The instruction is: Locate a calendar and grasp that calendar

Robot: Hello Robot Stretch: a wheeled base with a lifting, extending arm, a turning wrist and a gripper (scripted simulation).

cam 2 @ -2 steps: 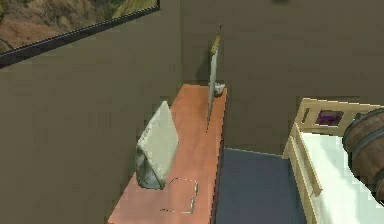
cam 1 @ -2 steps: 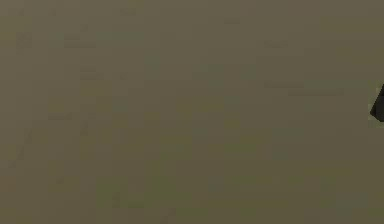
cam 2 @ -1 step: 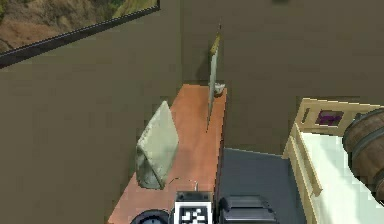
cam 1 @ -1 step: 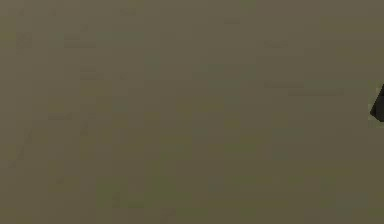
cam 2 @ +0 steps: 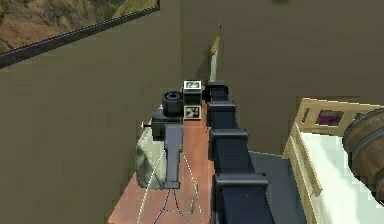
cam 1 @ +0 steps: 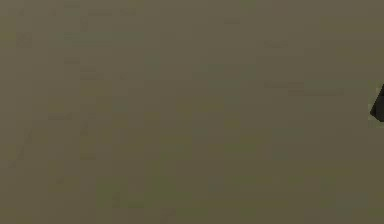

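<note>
In the arm side view the dark arm bar (cam 2: 232, 165) rises over a reddish-brown tabletop (cam 2: 198, 165) set against an olive wall. Two white marker squares (cam 2: 193, 86) stand at its far end. Left of them is the gripper (cam 2: 171, 160), a dark body that runs down over the tabletop. A pale grey-green flat thing (cam 2: 149, 155) stands upright right beside it on the table; its shape is too vague to name. Thin pale wire-like lines (cam 2: 165, 205) lie below it. I cannot tell whether the gripper holds anything.
The forward view faces a plain olive wall (cam 1: 180, 110) close up, with a dark thing (cam 1: 378, 105) at its right edge. In the arm side view a bed (cam 2: 330, 170) with a light wooden frame stands at the right, a brown rounded object (cam 2: 366, 140) on top of it, and a framed landscape picture (cam 2: 60, 25) hangs top left.
</note>
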